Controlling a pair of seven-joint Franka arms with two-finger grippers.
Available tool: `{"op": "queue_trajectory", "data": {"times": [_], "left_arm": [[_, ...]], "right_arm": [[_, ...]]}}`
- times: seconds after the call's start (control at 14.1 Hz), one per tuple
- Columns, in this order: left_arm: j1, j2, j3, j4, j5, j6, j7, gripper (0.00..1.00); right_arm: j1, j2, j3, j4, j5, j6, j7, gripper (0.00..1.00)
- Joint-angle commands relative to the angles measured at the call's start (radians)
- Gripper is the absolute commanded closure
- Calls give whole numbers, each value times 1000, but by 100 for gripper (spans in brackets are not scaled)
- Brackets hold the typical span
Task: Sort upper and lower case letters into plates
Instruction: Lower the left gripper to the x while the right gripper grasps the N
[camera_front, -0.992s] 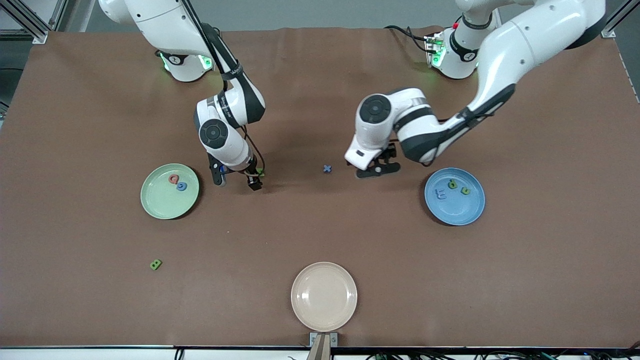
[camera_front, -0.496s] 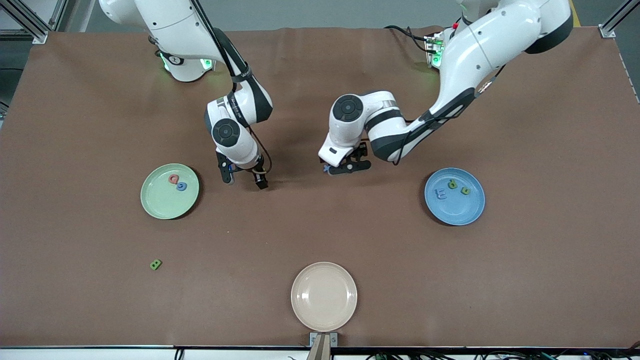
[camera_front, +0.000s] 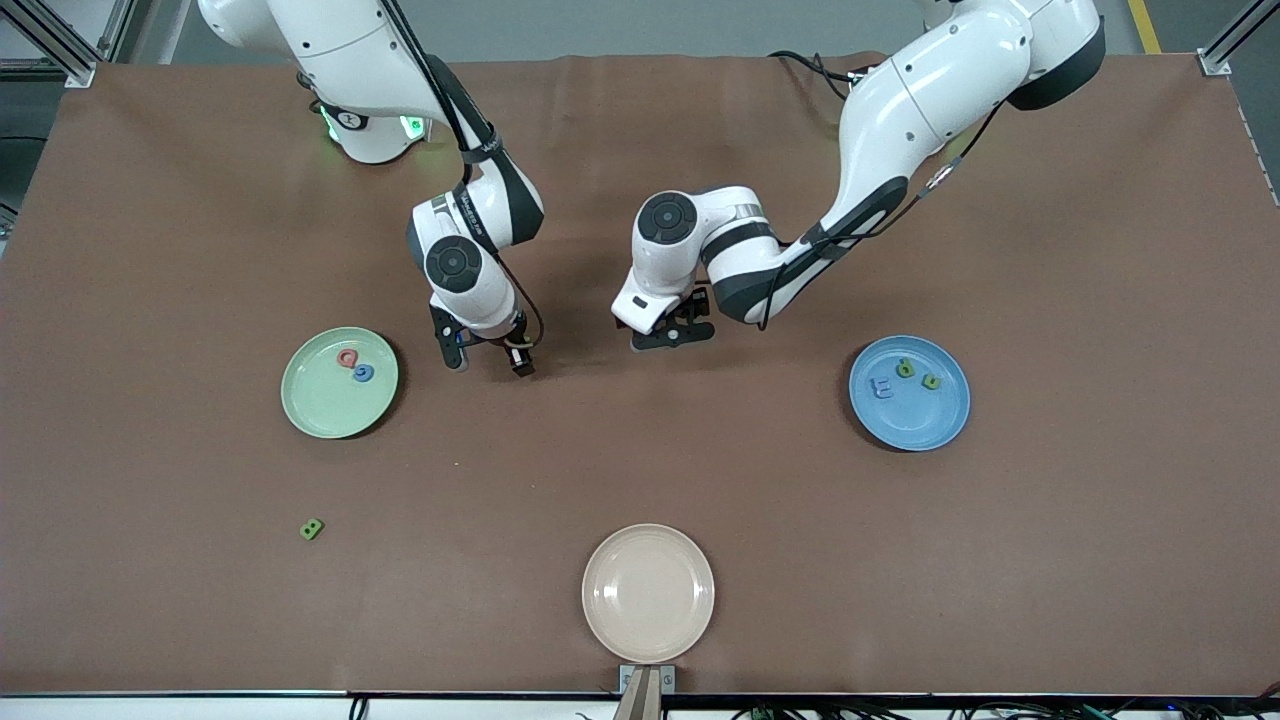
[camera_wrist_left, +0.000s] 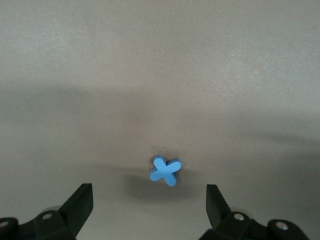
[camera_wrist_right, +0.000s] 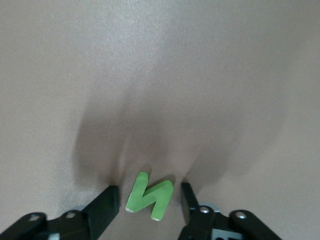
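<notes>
My right gripper is low over the table with a green zigzag letter between its fingers. The jaws stand close on both sides, with a thin gap on each. My left gripper hangs wide open just over a blue x letter, which lies flat. In the front view both letters are hidden under the hands: right gripper, left gripper. The pale green plate holds a red letter and a blue letter. The blue plate holds three letters.
A cream-white plate sits at the table edge nearest the front camera. A small green letter B lies alone, nearer the front camera than the green plate.
The left arm has swung toward the right arm's end and now covers the blue x. The right gripper shifted slightly and its jaws have narrowed around the green letter.
</notes>
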Motion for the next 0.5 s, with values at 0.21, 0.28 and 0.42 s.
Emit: {"op": "queue_trajectory", "data": {"times": [0.21, 0.28, 0.42], "left_arm": [[-48, 41, 51, 45, 1, 12, 98, 2], [-51, 42, 54, 55, 3, 28, 113, 2], [-51, 47, 56, 57, 3, 45, 123, 5]], "right_arm": [[-1, 6, -11, -4, -46, -1, 6, 98], [-3, 4, -11, -4, -46, -2, 2, 100], [-3, -5, -20, 14, -53, -31, -8, 100]]}}
